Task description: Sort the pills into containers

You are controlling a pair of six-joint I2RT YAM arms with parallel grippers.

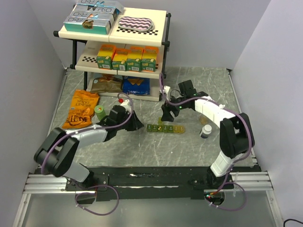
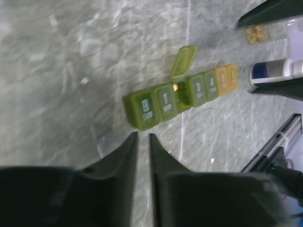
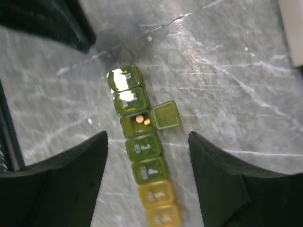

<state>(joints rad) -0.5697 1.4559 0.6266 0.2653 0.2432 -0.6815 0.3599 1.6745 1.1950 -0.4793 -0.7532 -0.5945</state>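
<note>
1. Starting from the containers (image 3: 142,146), we find the strip lying flat on the marble table (image 3: 236,71) between our two arms. Its third compartment is open, the lid (image 3: 165,115) is flipped aside, and what look like two pale pills (image 3: 142,120) lie inside.
2. Our right gripper (image 3: 147,138) hangs above the strip, jaws spread wide and carrying nothing.
3. Our left gripper (image 2: 143,137) sits low, just off the green end, its fingers all but closed on nothing.
4. We judge that shutting the lid is the step in hand. We should come in from the lid's side and press it down gently until it snaps. The left fingers should brace the green end so the strip cannot slide.
5. The pill bottle (image 1: 206,131) stands near the yellow end, and we should swing clear of it.
</note>
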